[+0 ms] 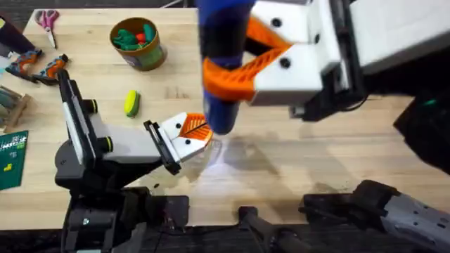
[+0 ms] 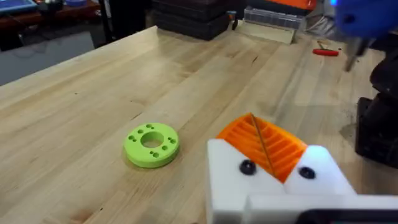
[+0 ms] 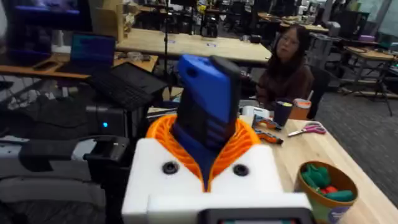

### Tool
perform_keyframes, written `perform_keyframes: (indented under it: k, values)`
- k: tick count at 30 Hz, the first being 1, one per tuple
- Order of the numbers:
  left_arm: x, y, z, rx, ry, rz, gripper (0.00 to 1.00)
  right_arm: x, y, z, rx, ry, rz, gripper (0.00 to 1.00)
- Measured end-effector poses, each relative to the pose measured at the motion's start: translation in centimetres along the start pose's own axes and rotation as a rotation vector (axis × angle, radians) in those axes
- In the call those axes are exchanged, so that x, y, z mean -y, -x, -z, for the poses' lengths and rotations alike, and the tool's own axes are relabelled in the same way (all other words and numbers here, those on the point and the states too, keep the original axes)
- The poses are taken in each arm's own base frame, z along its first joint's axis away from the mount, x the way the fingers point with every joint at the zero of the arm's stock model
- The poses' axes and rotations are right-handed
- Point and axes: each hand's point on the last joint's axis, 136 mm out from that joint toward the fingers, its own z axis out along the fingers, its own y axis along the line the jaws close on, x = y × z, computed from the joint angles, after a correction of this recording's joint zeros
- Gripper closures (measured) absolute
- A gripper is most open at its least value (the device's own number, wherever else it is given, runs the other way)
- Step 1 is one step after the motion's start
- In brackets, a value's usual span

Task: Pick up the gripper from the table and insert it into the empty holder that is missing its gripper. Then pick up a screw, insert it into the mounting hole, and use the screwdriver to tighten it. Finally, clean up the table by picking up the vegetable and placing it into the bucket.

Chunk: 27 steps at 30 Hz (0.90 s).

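My right gripper [image 1: 242,67] has the screwdriver [image 1: 223,49] clamped, raised high over the desk [image 1: 302,154].

From overhead I see the blue screwdriver hanging tip-down above my left gripper [image 1: 191,135], whose orange pads are pressed together low at the desk's middle. The vegetable [image 1: 131,102] lies alone on the wood, near the bucket [image 1: 138,42] at the far left. My left wrist camera adds a flat green ring [image 2: 152,144] to the left of that gripper, while my right wrist camera shows the screwdriver's body [image 3: 205,112] wedged between its orange pads [image 3: 239,146].
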Motion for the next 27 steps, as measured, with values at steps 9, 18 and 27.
perform_keyframes:
  k: [9,18,27]
  values:
    - [0.0,0.0,0.0,0.000,0.000,0.000,0.997,0.4,-3.5,-0.2,0.032,-0.081,0.006,0.974]
    - [0.0,0.0,0.0,0.000,0.000,0.000,0.997,0.8,-1.6,-1.5,0.166,-0.072,0.088,0.974]
    - [0.0,0.0,0.0,0.000,0.000,0.000,0.997,0.7,-4.1,-3.8,0.162,-0.028,0.057,0.974]
